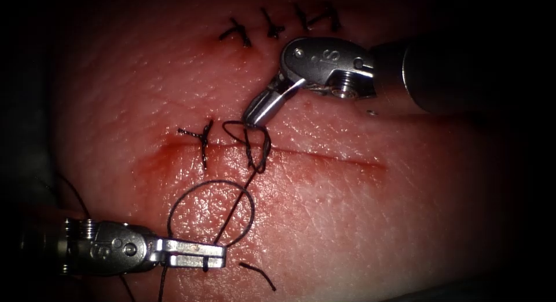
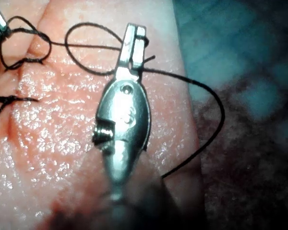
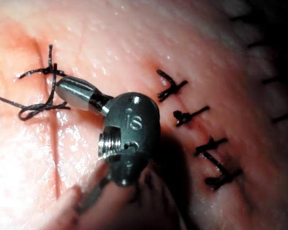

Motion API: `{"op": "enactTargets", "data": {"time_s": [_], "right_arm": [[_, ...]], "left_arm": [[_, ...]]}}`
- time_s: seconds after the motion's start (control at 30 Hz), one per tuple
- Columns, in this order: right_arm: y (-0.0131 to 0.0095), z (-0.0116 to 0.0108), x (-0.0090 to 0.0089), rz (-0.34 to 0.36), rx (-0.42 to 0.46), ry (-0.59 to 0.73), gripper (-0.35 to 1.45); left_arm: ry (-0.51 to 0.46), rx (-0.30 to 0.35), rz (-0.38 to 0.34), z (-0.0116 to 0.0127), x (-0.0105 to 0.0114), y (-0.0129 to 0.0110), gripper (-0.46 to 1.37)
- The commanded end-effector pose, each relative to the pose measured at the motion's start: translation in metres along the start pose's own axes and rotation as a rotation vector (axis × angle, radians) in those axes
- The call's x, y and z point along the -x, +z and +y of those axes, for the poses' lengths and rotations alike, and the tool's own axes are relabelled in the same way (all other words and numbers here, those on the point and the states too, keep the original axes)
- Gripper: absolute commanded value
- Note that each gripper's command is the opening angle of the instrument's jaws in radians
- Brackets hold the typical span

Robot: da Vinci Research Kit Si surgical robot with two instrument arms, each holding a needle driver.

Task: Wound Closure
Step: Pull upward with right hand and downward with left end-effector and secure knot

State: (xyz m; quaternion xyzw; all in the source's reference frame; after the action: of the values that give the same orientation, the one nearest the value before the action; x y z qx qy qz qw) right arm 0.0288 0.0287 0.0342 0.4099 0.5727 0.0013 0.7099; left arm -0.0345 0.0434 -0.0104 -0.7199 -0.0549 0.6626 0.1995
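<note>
Lay nearest, below the cut [image 1: 324,157]: left tool [image 1: 219,255], jaws pressed together on the thread [image 1: 234,208] beside its wide loop. Pinched the thread's far end just above the cut's middle: right tool [image 1: 250,121], jaws apparently closed, hard to judge at that angle. Crossed the tissue [image 1: 376,221] between them, twisted at the cut. Sat left of it: one finished stitch [image 1: 202,141].

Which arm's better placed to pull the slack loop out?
Left, probably: left gripper is shut on the thread right at the loop; right gripper is shut on thread up at the cut.
</note>
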Motion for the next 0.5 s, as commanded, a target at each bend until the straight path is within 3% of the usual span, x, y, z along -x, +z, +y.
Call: {"op": "enactTargets", "data": {"time_s": [0.03,0.23,0.3,0.37,0.5], "right_arm": [[0.0003,0.0001,0.0002,-0.001,0.024,0.023,-0.35],[0.0010,0.0005,0.0017,-0.005,0.084,0.066,-0.35],[0.0011,0.0007,0.0021,0.002,0.128,0.077,-0.35],[0.0009,0.0011,0.0023,0.009,0.179,0.094,-0.35],[0.0002,0.0018,0.0023,0.019,0.238,0.115,-0.35]], "left_arm": [[-0.006,0.006,0.002,0.0004,0.0003,0.0001,-0.35],[-0.055,0.037,0.015,0.0030,0.0008,0.0002,-0.35],[-0.103,0.089,0.025,0.0039,0.0010,0.0002,-0.35],[-0.163,0.203,0.040,0.0050,0.0014,0.0002,-0.35],[-0.237,0.304,0.026,0.0068,0.0026,0.0001,-0.35]]}}
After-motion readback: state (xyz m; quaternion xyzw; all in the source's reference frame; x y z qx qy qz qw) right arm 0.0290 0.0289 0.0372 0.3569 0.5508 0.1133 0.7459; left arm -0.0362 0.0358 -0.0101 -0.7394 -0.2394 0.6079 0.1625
